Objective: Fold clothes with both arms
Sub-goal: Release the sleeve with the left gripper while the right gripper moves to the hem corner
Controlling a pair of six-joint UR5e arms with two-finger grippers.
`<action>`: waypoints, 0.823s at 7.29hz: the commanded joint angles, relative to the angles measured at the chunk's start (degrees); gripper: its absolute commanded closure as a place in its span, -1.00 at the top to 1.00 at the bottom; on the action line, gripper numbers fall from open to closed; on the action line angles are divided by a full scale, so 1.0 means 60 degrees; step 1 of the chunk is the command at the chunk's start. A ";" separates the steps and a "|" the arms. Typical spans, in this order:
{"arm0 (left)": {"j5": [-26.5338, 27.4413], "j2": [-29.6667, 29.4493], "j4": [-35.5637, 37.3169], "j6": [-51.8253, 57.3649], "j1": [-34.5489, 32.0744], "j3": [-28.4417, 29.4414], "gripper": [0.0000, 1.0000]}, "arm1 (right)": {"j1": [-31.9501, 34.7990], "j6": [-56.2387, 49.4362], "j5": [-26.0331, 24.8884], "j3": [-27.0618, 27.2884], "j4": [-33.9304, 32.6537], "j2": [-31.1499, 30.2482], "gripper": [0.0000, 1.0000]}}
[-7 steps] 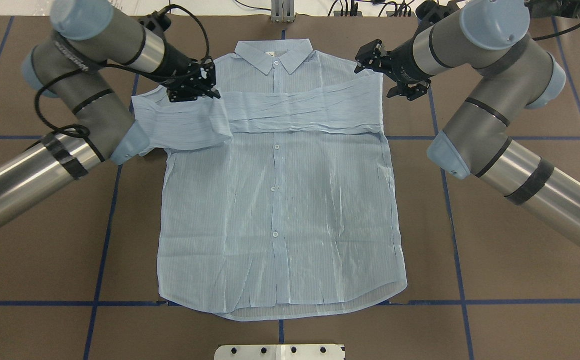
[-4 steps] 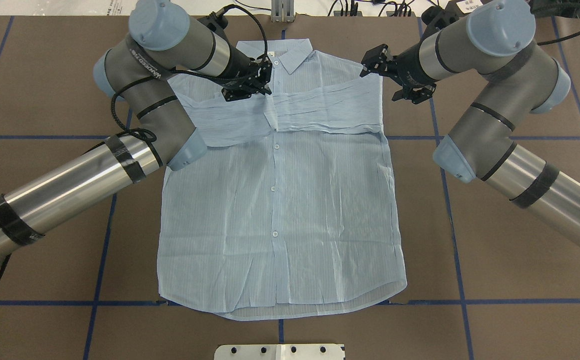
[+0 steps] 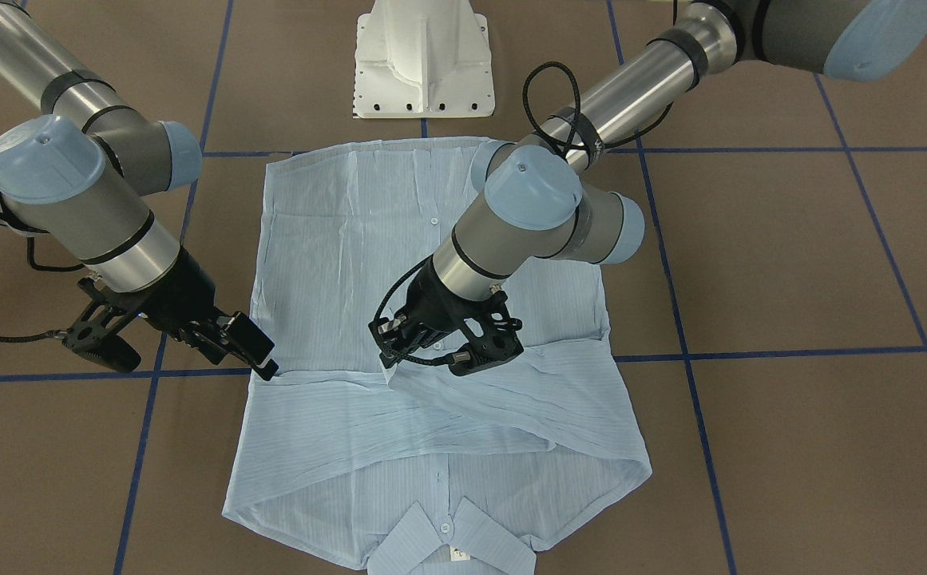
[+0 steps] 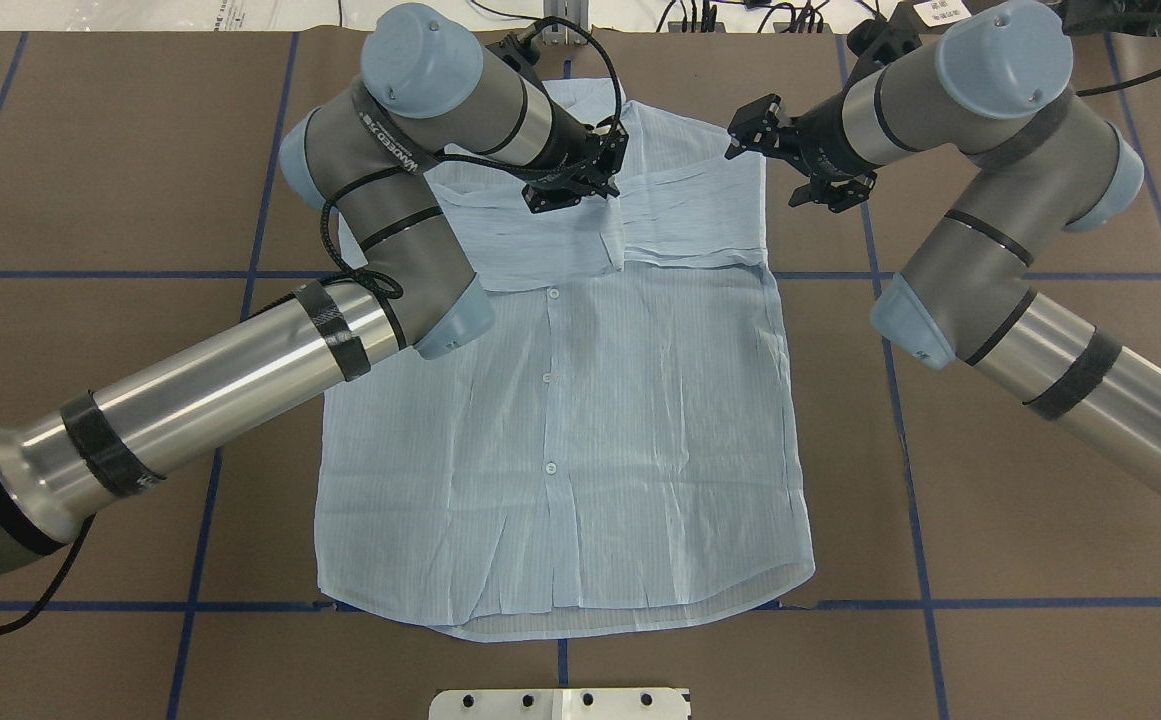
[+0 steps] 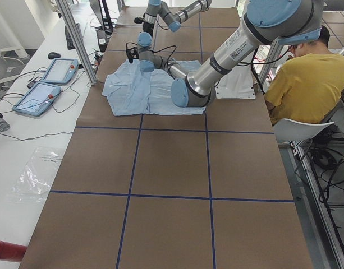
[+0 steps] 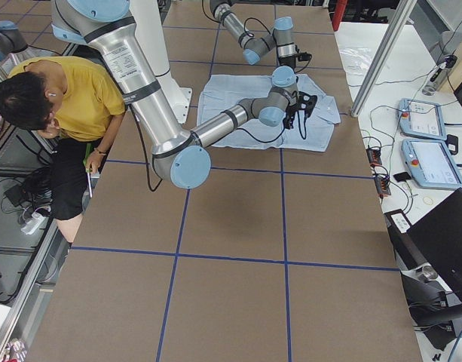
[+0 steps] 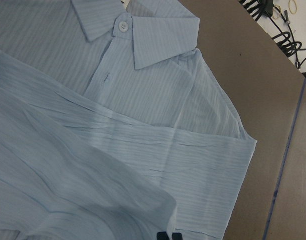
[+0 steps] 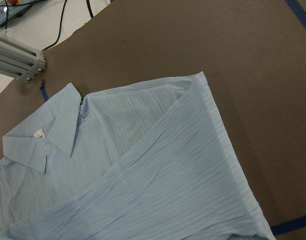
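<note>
The left gripper (image 4: pixel 572 188), pinching the sleeve (image 4: pixel 530 238), is carrying it further across the shirt (image 4: pixel 560 430), nearly finishing that fold. The right gripper (image 4: pixel 798 160) is hanging spread apart.

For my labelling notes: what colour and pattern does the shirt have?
Pale blue with fine stripes; the shirt shows it best in the left wrist-mounted view.

Table (image 4: pixel 1040 480): flat, matte brown top.
Tape (image 4: pixel 1040 603): blue lines that divide the top into a grid of large squares.
Shirt (image 4: pixel 560 450): pale blue and crinkled, lying front up in the middle of the table; collar toward the far edge, hem toward the robot and overlapping a tape line.
Base (image 3: pixel 423 64): white plate with dark bolt holes at the robot's edge, near the hem but apart from it.
</note>
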 commanded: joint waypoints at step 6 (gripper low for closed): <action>0.0922 -0.0364 -0.0001 -0.0062 0.0581 0.0125 0.76 | 0.0090 -0.0305 0.0006 0.0269 0.0015 -0.0583 0.99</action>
